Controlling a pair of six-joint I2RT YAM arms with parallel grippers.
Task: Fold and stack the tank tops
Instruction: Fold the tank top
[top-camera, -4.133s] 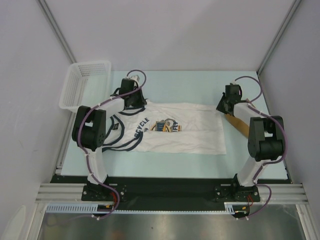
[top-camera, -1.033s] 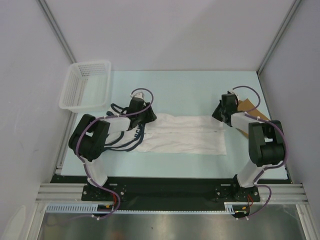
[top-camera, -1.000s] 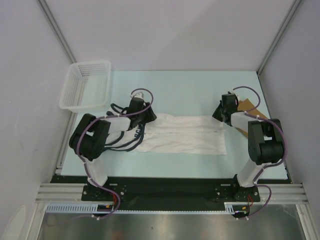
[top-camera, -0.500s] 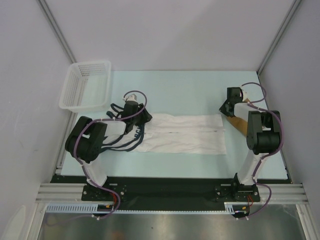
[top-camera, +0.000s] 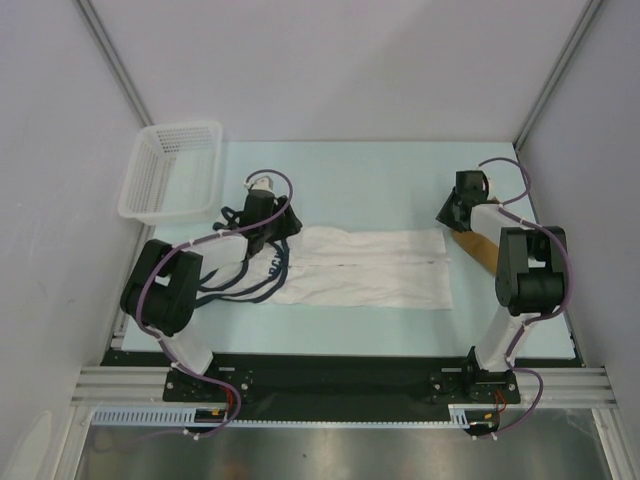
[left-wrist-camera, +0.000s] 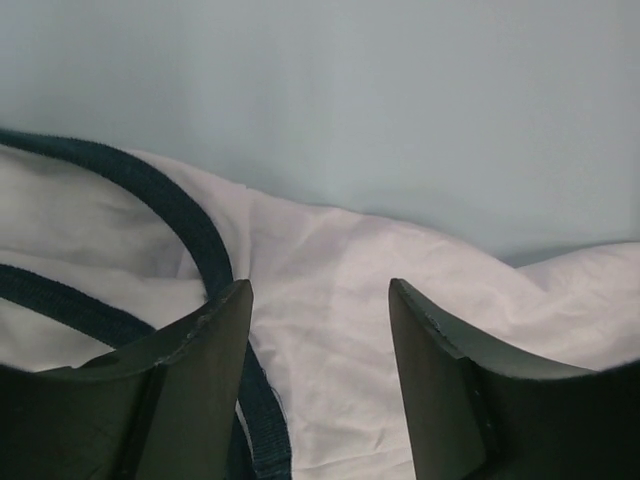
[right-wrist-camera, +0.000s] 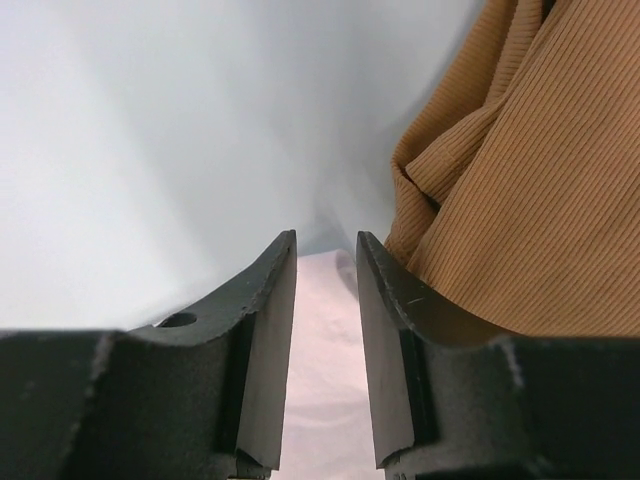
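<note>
Right jaws withdrawn, parted, white tank top (top-camera: 370, 268) folded lengthwise

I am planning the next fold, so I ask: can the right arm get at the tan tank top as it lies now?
Probably yes. The tan tank top lies just beside the right pincer, whose jaws stand apart and empty, and nothing rests on the part of the cloth that shows.

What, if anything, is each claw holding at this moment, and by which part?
Nothing is held. The left claw is open and empty above the white tank top; the right claw is open and empty beside the tan tank top.
</note>
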